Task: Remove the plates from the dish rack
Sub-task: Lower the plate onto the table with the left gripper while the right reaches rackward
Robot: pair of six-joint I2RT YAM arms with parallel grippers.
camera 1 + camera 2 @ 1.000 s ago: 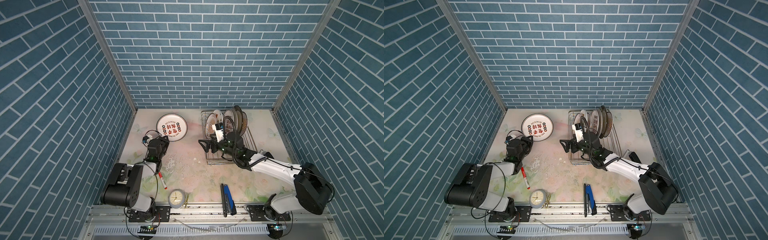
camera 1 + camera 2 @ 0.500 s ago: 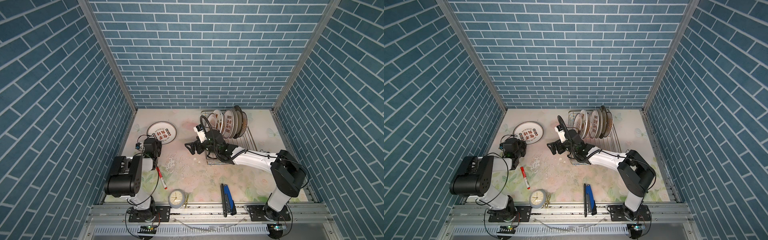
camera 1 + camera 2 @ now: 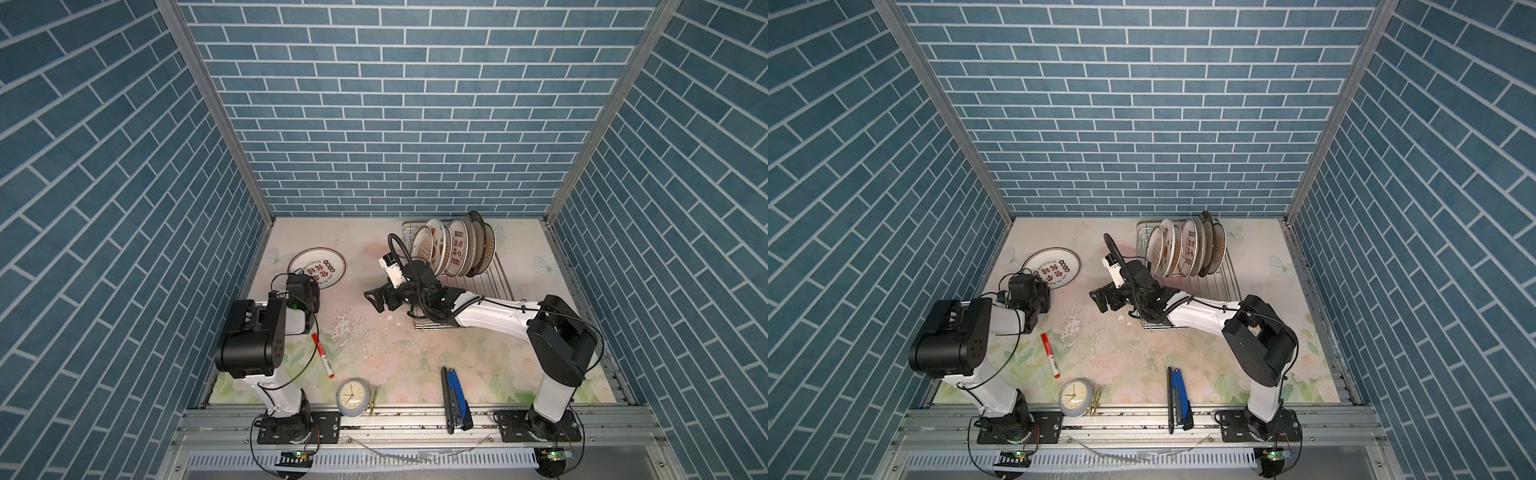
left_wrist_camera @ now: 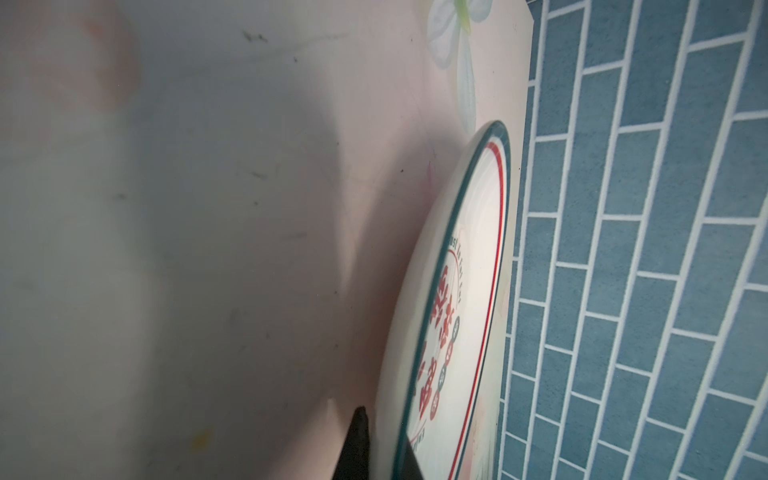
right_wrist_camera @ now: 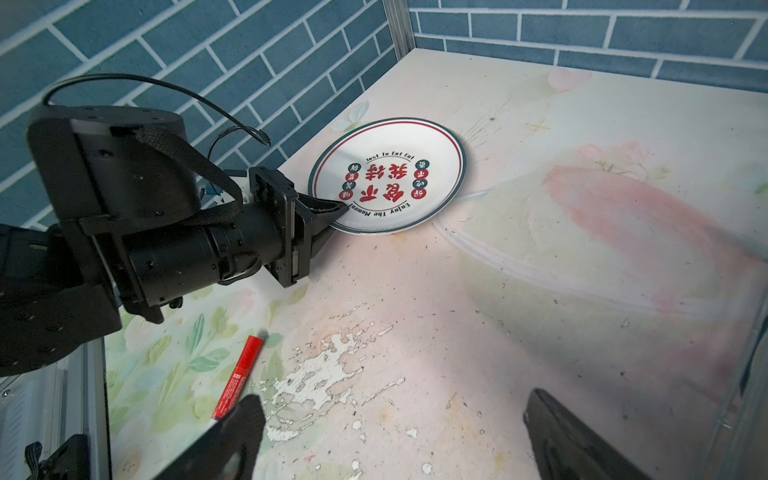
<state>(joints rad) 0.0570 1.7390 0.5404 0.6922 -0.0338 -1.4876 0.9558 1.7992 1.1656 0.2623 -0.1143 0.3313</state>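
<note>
Both top views: one printed plate (image 3: 317,267) out on the counter (image 3: 357,245) at ten o'clock, several plates (image 3: 459,247) waiting in the dish rack (image 3: 495,281) at one. Left wrist: left hand (image 4: 384,436) clamped on that plate's rim. Right wrist: right hand (image 5: 392,409) agape, empty.

High stereo pair (wrist views low)

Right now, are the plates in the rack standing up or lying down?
Standing up. In both top views the plates stand on edge in a row inside the dish rack.
</note>
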